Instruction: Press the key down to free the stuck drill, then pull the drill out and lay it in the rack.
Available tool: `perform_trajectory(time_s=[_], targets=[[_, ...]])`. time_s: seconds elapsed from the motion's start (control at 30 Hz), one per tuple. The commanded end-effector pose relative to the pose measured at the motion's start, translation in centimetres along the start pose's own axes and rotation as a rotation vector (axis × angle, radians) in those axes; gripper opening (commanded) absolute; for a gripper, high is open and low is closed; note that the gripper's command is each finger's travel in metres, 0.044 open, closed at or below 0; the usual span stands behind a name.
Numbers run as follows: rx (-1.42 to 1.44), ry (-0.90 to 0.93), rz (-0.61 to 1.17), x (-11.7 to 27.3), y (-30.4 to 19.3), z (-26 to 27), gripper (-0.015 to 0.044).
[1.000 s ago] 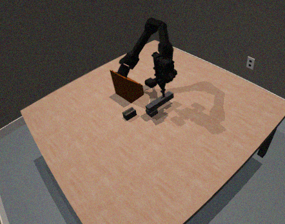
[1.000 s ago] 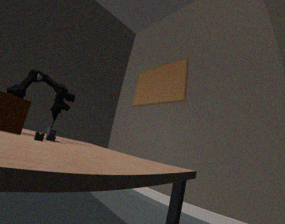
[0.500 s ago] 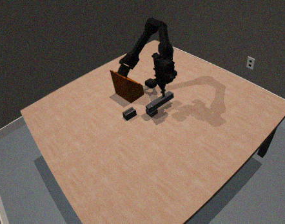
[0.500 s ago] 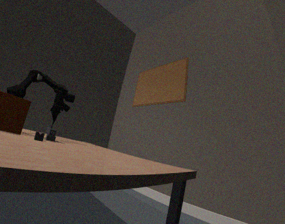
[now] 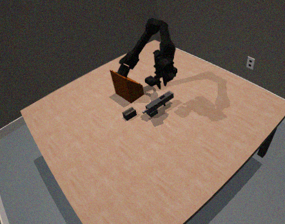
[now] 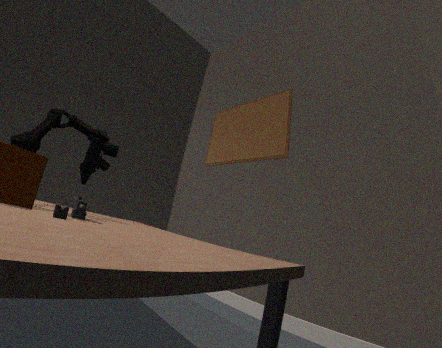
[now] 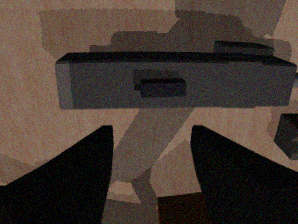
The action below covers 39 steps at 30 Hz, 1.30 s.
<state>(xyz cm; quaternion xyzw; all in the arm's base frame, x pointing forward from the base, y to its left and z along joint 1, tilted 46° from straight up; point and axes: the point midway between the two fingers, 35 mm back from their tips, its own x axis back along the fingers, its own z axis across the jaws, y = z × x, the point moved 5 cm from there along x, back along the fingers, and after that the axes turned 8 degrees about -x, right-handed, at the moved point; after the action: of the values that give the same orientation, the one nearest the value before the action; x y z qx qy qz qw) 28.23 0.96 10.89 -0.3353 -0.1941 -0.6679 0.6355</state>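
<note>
A long grey housing (image 5: 153,105) (image 7: 100,90) stands on the table. In the exterior view it is seen small and end-on. A thin drill tip (image 5: 144,112) (image 7: 296,76) pokes out of the end nearest the rack; the rest of the drill is hidden. A small dark key (image 7: 163,87) sits in a slot in the housing's top face. The rack (image 5: 129,114) (image 6: 60,212) (image 7: 289,137) is a small dark grooved block, with nothing seen in it. My gripper (image 5: 162,86) (image 6: 84,182) (image 7: 152,135) is open and empty, pointing down above and beside the housing.
An upright orange-brown panel (image 5: 126,87) (image 6: 16,175) (image 7: 180,210) stands between the arm's base and the rack. The table (image 5: 138,161) (image 6: 114,245) carries these things near the arm. An orange board (image 6: 251,129) hangs on the wall, away from the table.
</note>
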Motion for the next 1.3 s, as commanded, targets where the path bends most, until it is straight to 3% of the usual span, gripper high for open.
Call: perform_trajectory(time_s=[0.0, 0.13, 0.23, 0.6, 0.77, 1.27], targets=[[0.004, -0.002, -0.008, 3.5, 0.4, -0.3, 0.0263], [0.058, 0.0, -0.028, 2.3, 0.6, -0.8, 0.0368], [0.305, -0.005, -0.025, 0.9, 1.7, -3.3, 0.044], [1.261, -0.014, -0.009, -5.3, 2.9, -12.9, 0.044], [1.533, -0.013, -0.005, -7.2, 2.5, -15.5, 0.044], [1.577, -0.012, -0.004, -7.6, 2.4, -15.9, 0.044]])
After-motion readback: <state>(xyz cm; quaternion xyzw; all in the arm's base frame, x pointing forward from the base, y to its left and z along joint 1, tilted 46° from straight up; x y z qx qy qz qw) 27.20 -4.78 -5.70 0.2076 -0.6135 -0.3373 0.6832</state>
